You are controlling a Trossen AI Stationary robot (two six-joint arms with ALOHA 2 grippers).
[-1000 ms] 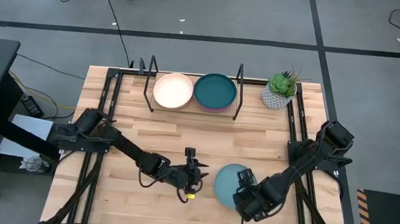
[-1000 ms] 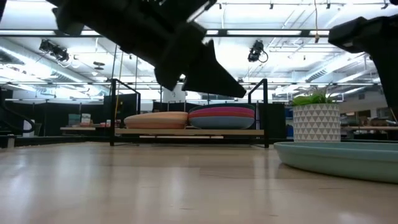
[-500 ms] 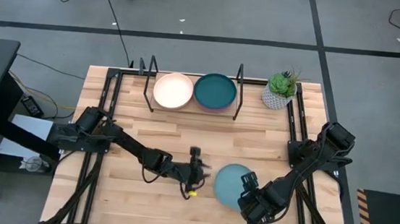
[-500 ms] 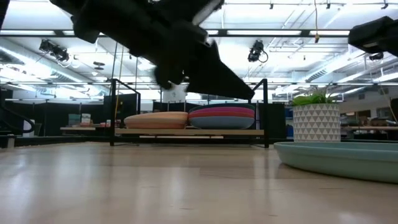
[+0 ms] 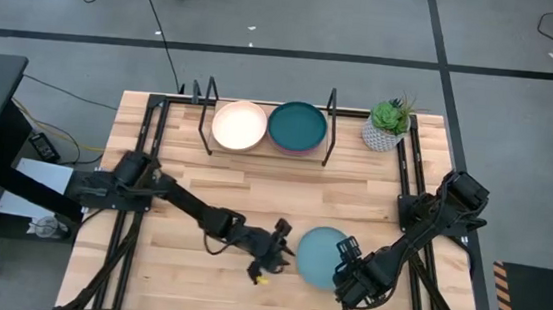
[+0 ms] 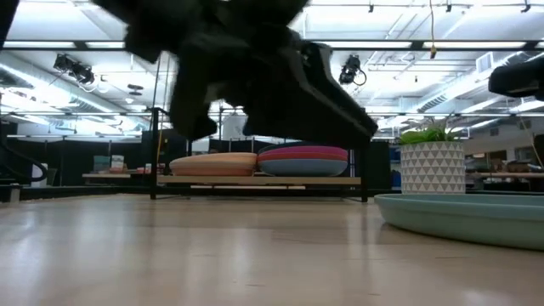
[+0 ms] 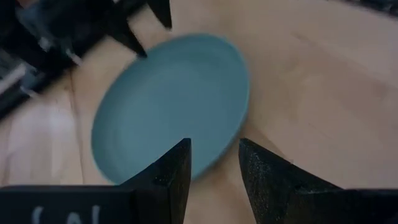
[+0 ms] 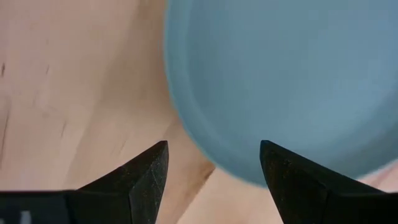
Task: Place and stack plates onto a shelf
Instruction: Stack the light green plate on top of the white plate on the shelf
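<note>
One light blue plate (image 5: 316,256) lies flat on the table (image 5: 174,181) near its front edge, right of centre, and it is the only plate off the shelf (image 5: 267,146). The shelf stands at the far edge, holding a cream-topped stack (image 5: 239,125) on its left and a dark teal-topped stack (image 5: 297,126) on its right, with the potted plant (image 5: 388,125) just to the right of it.

The move turns on how the plate sits between the two arms. The left gripper (image 5: 279,253) reaches in from the left and hovers just beside the plate's left rim; in its wrist view the plate (image 7: 174,102) lies straight ahead of the fingers (image 7: 168,171), which stand moderately apart with nothing between them. The right gripper (image 5: 348,265) comes from the right and is over the plate's near-right rim; its wrist view shows the rim (image 8: 205,146) crossing the gap between its widely spread fingers (image 8: 146,171), and no grip can be seen on it.

Being round, the plate has no long axis to align with, so only the rim's edge matters. The right arm looks the closer to a grasp, since the rim already lies within its jaws, while the left is just short of the opposite edge. The likely risk is the flat plate sliding on the wood if one side is pushed before the other has hold
</note>
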